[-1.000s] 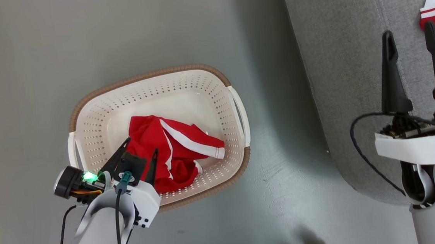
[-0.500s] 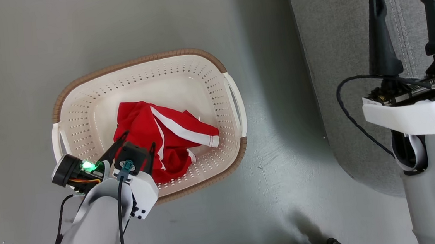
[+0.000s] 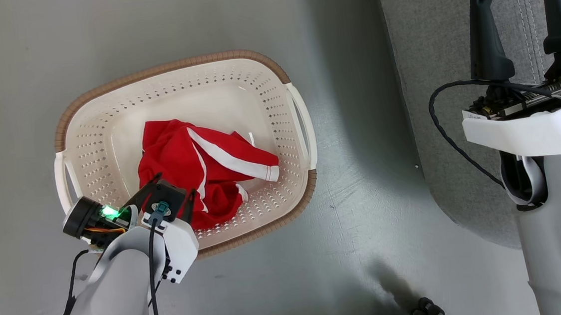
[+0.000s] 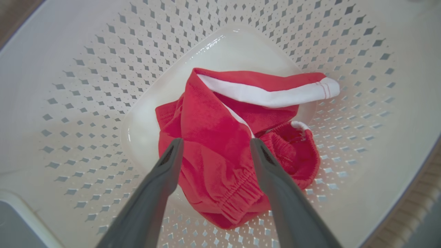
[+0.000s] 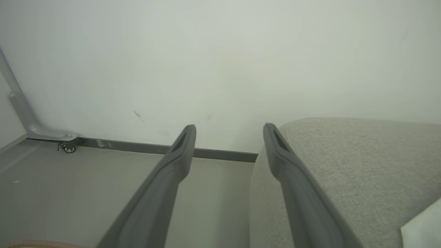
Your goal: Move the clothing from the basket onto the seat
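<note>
The sofa (image 3: 431, 40) was grey woven fabric with a rounded corner and stitched seams. The floor (image 3: 199, 18) beside it was smooth grey, shaded in a band along the sofa's side. Beyond the sofa stood a plain pale wall (image 5: 220, 51) with a dark skirting strip (image 5: 137, 148) at its foot. Well away from the sofa along that wall, a grey metal frame (image 5: 18, 103) stood on a small castor (image 5: 69, 148).

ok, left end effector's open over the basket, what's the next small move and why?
Probably lower the left end effector onto the red garment, then close. In the left wrist view its open jaws frame the bunched fold by the elastic hem, nothing is held, and the garment lies loose on the floor of the basket, so a short descent should catch cloth.
</note>
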Available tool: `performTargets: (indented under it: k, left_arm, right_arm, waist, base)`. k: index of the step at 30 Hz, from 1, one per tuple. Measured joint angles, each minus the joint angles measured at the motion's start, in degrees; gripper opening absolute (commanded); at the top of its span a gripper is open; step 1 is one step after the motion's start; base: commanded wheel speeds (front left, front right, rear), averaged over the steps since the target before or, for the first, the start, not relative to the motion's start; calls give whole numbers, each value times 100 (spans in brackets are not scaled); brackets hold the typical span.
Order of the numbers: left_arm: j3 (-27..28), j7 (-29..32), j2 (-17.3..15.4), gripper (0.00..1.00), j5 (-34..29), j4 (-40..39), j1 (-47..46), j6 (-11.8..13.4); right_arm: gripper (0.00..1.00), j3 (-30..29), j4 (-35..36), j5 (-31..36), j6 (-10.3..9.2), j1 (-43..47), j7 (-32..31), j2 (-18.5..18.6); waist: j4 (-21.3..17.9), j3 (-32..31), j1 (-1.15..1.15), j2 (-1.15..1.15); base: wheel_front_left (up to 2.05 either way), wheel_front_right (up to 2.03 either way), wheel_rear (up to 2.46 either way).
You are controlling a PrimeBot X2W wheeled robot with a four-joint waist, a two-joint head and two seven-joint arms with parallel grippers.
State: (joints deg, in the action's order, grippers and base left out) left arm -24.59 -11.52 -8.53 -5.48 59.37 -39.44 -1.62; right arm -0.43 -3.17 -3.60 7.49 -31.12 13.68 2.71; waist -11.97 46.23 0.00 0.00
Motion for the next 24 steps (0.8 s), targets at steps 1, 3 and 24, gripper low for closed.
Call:
performTargets:
  k: [1, 3, 24]
  left_arm:
    - [-8, 16, 0, 100, 0, 25, -10, -9]
    - [-44, 69, 15, 100, -21, 97, -40, -47]
    - [-103, 641, -151, 100, -240, 631, -441, 226]
  right_arm:
    - [100, -5, -43, -1, 0, -10, 0, 1]
    - [100, -15, -81, -5, 0, -59, 1, 2]
    - [100, 79, -253, -170, 0, -298, 52, 4]
  waist:
    - [-12, 15, 0, 0]
    - [-37, 43, 0, 0]
    - [-342, 325, 0, 0]
  base:
    - [0, 0, 0]
    - [0, 0, 0]
    - [0, 0, 0]
